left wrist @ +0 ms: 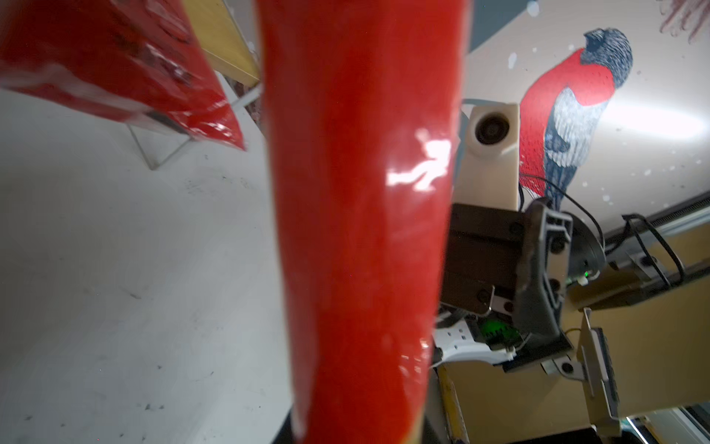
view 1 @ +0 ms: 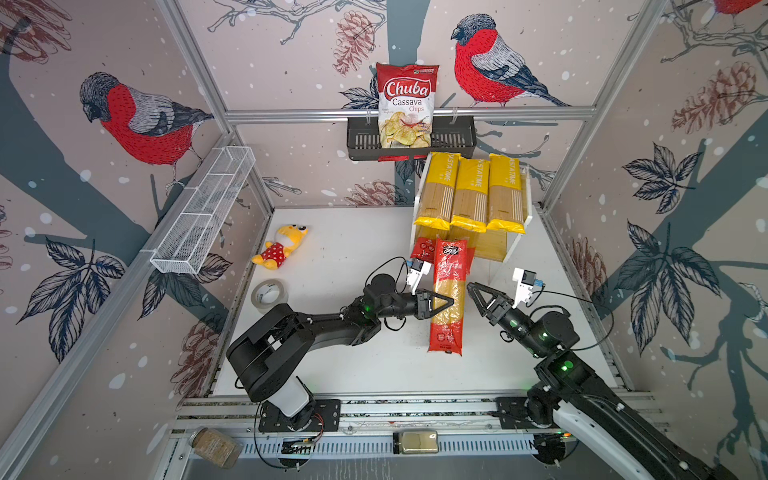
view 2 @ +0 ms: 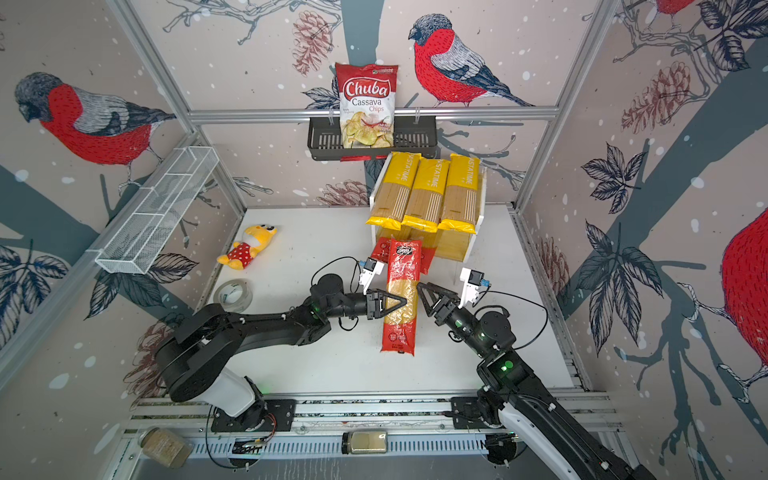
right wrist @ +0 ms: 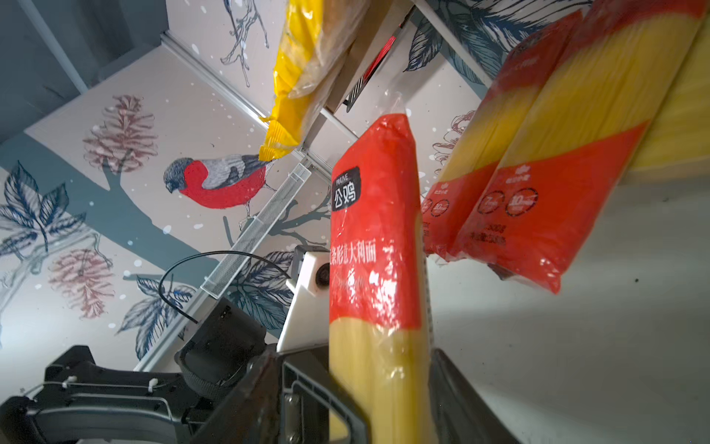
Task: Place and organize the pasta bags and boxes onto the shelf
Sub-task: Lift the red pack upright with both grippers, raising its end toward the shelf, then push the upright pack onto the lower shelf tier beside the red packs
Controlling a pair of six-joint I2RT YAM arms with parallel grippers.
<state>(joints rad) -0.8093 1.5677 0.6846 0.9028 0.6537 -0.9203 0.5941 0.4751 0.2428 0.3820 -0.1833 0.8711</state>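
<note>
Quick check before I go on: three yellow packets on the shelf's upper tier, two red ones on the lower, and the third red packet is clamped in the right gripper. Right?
No. The third red packet is clamped in the left gripper, which grips it near its middle. The right gripper stands open next to it. Both top views show this. The rest of what you said holds.

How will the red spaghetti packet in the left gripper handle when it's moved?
Probably stiff: the red spaghetti packet looks straight, held midway by the left gripper. Its glossy film may slip. Hard squeezing could snap the strands.
</note>
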